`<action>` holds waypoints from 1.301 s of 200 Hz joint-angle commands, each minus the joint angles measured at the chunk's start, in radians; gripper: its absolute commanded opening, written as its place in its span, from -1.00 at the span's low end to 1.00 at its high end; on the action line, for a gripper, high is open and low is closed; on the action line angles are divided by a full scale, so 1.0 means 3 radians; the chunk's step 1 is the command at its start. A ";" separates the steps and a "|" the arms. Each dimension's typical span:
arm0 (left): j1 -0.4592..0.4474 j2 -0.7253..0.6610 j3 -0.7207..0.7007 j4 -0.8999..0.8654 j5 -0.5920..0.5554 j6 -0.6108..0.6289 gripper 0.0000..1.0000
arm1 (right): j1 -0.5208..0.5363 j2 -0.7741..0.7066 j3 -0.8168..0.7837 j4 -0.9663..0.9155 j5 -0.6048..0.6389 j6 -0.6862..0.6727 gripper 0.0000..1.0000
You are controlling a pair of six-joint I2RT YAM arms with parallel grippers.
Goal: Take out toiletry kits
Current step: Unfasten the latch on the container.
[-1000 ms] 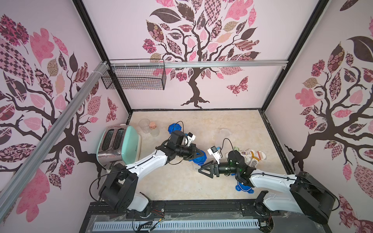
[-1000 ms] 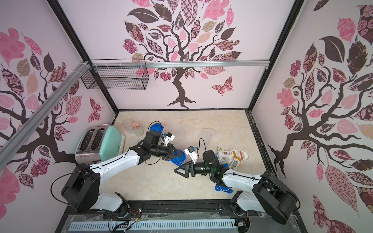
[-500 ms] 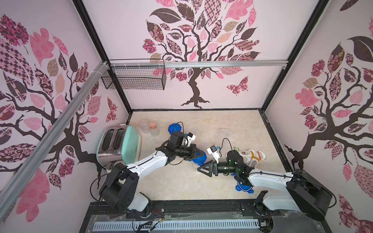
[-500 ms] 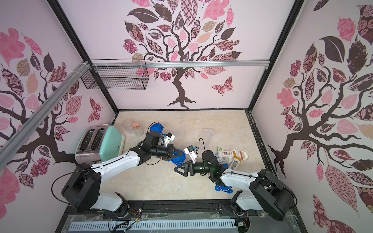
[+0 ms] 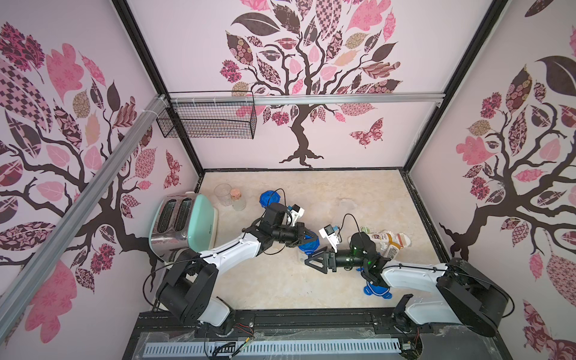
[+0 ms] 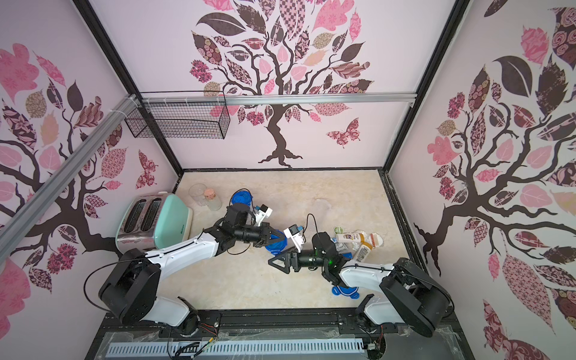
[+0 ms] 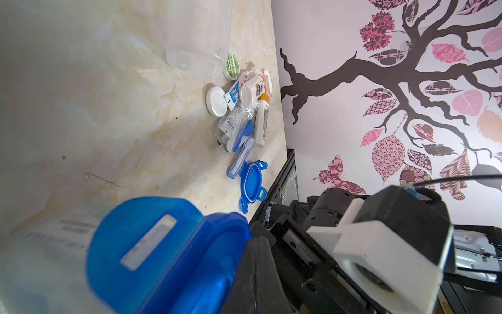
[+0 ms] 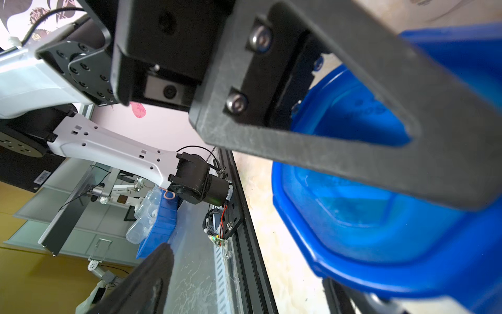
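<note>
Loose toiletry kits [image 5: 386, 241] [image 6: 355, 241] [image 7: 244, 108] lie in a pile at the table's right side: white bottles with yellow caps, toothpaste tubes, round tubs and a blue toothbrush. At mid-table is a clear canister with a blue lid [image 5: 308, 244] [image 6: 276, 244] [image 7: 163, 258] [image 8: 366, 204]. Blurred contents show through its wall [image 7: 54, 244]. My left gripper [image 5: 307, 238] [image 7: 258, 271] is shut, its fingers pressed together against the lid's rim. My right gripper [image 5: 314, 263] [image 6: 276, 263] [image 8: 244, 288] is open just in front of the lid, with nothing between its fingers.
An empty clear canister [image 7: 198, 35] lies by the pile. A loose blue lid [image 5: 377, 290] [image 7: 252, 185] sits near the front edge under my right arm. A second blue-lidded canister [image 5: 269, 198], a glass cup [image 5: 223, 193], a cork jar [image 5: 237, 199] and a toaster [image 5: 184, 221] stand at left.
My right gripper has edged a little to the left toward the blue lid, staying open. The left arm has shifted slightly to the right.
</note>
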 commanded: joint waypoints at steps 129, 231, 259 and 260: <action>-0.0047 0.0224 -0.0379 -0.0249 -0.0251 0.0034 -0.98 | 0.0031 0.0200 -0.0126 0.1596 -0.0384 -0.0014 0.67; -0.0052 0.0277 -0.0475 -0.0208 -0.0306 0.0059 -0.99 | 0.0101 0.0231 -0.0149 0.1877 -0.0618 0.0067 0.68; -0.0069 0.0337 -0.0484 -0.0189 -0.0314 0.0065 -0.99 | 0.0135 0.0306 -0.0120 0.1920 -0.0707 0.0146 0.68; -0.0068 0.0338 -0.0485 -0.0188 -0.0314 0.0066 -0.99 | 0.0136 0.0307 -0.0122 0.1928 -0.0708 0.0148 0.68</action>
